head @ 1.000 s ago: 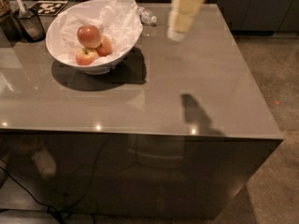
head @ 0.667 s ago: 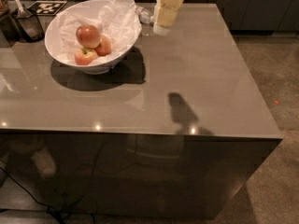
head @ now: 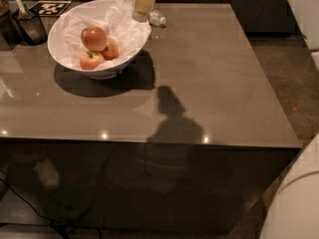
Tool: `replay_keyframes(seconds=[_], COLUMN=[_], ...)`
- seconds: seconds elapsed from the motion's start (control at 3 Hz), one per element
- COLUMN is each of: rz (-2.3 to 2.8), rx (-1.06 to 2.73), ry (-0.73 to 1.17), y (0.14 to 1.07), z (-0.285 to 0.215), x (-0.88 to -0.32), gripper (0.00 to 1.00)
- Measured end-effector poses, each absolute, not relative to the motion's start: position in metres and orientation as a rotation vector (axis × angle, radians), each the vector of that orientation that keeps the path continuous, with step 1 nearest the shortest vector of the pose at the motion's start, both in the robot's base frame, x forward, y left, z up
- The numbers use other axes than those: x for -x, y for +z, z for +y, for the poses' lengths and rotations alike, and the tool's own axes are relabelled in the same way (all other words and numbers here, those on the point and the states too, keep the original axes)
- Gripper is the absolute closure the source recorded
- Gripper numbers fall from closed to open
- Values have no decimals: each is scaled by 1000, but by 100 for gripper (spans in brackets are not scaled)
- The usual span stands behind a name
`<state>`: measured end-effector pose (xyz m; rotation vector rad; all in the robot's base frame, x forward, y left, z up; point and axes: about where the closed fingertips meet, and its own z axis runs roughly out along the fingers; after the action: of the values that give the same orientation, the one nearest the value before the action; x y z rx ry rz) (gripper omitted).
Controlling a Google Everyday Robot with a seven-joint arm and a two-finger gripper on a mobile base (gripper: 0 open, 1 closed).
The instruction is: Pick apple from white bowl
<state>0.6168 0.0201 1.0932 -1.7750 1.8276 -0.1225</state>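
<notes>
Big red apple (head: 94,38) resting in white bowl (head: 56,54)
It is lying on crumpled paper (head: 124,30) against two smaller apples (head: 89,60); the gripper (head: 142,6) is hanging over the far rim.

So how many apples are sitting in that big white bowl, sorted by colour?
Mostly red, large round shiny apple: 1
Orange-red smaller apple: 1
Yellow-red smaller apple: 1
Total: 3 apples, all on crumpled white paper in the wide glossy white bowl.
The pale gripper hangs over the bowl's far rim, apart from the apples.

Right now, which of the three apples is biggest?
The red apple at the rear of the white bowl; the other two are smaller. Gripper hangs above its right rim.
</notes>
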Motion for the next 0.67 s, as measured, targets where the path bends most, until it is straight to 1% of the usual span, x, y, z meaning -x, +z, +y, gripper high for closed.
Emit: replay_keyframes(seconds=[0.33,0.67], rz=[1827,1799], rx=[1775,1832], ry=[-122,-97], y=[1093,1085], z=[20,41], x=[-617,-635], gripper=[0,0])
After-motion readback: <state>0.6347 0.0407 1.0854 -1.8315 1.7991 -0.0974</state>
